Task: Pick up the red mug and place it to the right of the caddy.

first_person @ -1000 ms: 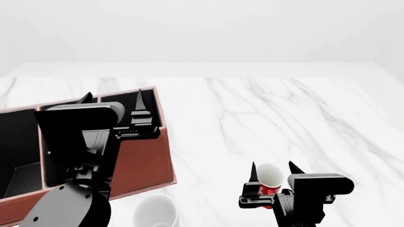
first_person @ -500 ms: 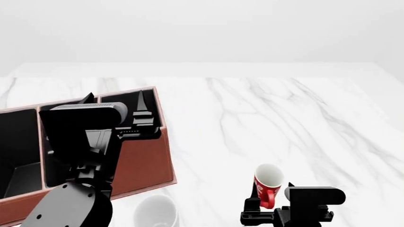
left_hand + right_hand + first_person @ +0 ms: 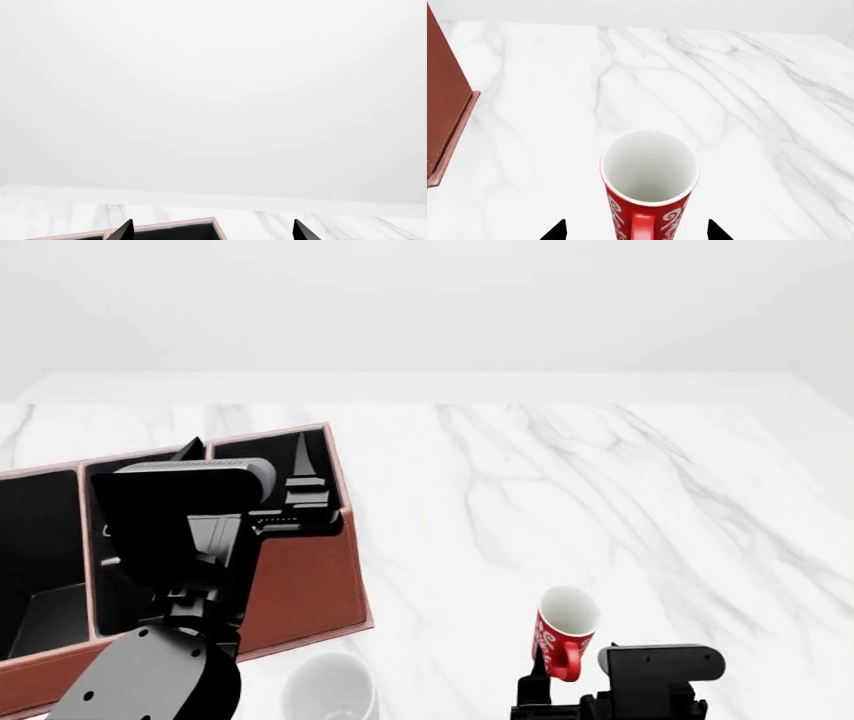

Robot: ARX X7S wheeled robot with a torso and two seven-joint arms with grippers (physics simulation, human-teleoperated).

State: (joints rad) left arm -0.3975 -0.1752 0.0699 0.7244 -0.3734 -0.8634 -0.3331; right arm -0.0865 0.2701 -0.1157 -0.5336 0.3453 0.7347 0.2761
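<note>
The red mug [image 3: 565, 633] with white print stands upright on the marble table, well to the right of the reddish-brown caddy [image 3: 310, 575]. My right gripper [image 3: 567, 685] sits just in front of the mug at the near edge. In the right wrist view the mug [image 3: 649, 175] stands between the two fingertips of the right gripper [image 3: 636, 231], handle toward the camera; the jaws are wide open and touch nothing. My left gripper [image 3: 247, 450] hovers open and empty over the caddy's right end. In the left wrist view it [image 3: 212, 232] is above the caddy corner [image 3: 167, 229].
A plain white mug [image 3: 327, 690] stands in front of the caddy near the table's front edge. The caddy's right wall [image 3: 444, 110] shows beside the red mug in the right wrist view. Bare marble table [image 3: 601, 490] stretches behind and right of the mug.
My right gripper has drawn back toward the robot and lower in the head view, away from the red mug. The mug stays on the table. The left arm has barely moved.
</note>
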